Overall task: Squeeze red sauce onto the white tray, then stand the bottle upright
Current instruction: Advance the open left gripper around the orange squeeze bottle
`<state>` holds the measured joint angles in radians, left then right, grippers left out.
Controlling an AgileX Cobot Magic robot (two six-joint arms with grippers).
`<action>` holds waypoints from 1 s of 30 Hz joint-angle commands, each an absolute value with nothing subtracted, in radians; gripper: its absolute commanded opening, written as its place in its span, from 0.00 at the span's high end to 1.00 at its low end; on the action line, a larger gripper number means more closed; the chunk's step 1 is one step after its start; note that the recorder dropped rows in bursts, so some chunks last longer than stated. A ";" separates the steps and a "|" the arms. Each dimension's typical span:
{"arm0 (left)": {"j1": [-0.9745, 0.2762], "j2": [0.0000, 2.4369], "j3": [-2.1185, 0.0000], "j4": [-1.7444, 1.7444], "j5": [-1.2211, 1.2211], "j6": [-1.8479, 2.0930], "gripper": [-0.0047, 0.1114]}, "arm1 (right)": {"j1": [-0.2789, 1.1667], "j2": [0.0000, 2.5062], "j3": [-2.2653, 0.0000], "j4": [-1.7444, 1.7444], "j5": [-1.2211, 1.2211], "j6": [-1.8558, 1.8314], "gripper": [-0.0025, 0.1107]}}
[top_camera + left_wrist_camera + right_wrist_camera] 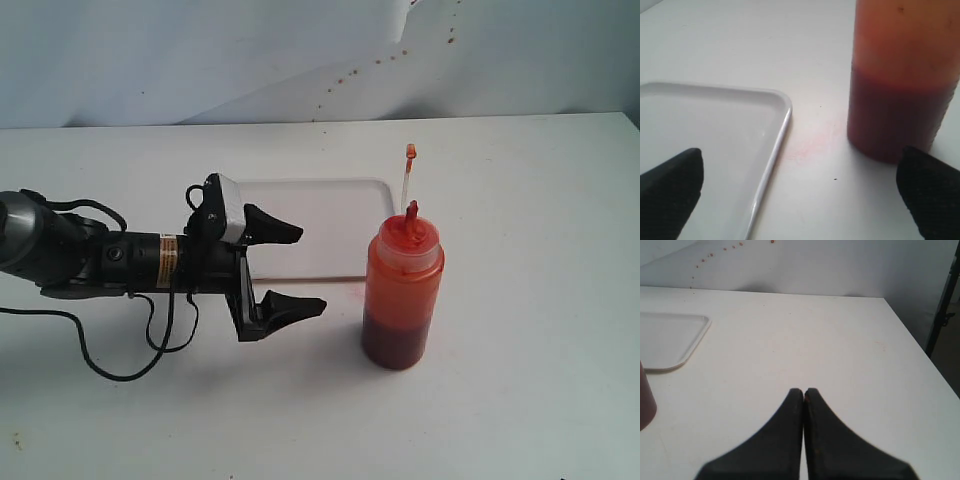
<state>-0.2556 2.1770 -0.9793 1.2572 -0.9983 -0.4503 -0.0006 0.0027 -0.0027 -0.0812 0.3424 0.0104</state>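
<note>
The left tool (312, 268) is held open and empty, level with the bottle (402, 290) but apart from it. The bottle stands upright on the counter (530, 220), just beside a corner of the tray (310, 200). No sauce is seen on the tray, so the grasp is judged the step in hand. The mid-body should be clasped, above the dark sauce (397, 342), gently enough that nothing is squirted early. The right tool (804, 393) is closed on nothing, probably well apart.

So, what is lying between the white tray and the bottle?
Nothing solid: between the white tray and the bottle is only bare table, with a faint pinkish smear. The left wrist view shows it clearly.
</note>
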 commanded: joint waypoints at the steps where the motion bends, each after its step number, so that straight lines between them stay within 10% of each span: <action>1: -0.263 2.237 -1.021 1.296 -1.051 -0.471 0.12 | 0.000 0.000 0.000 -0.090 0.342 0.008 0.98; 30: -0.411 2.354 -1.145 1.334 -1.064 -0.458 0.12 | 0.000 0.000 0.000 -0.090 0.342 0.008 0.98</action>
<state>-0.3975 2.3539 -1.1401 1.3428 -1.0628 -0.4605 -0.0006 0.0027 -0.0027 -0.0812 0.3424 0.0104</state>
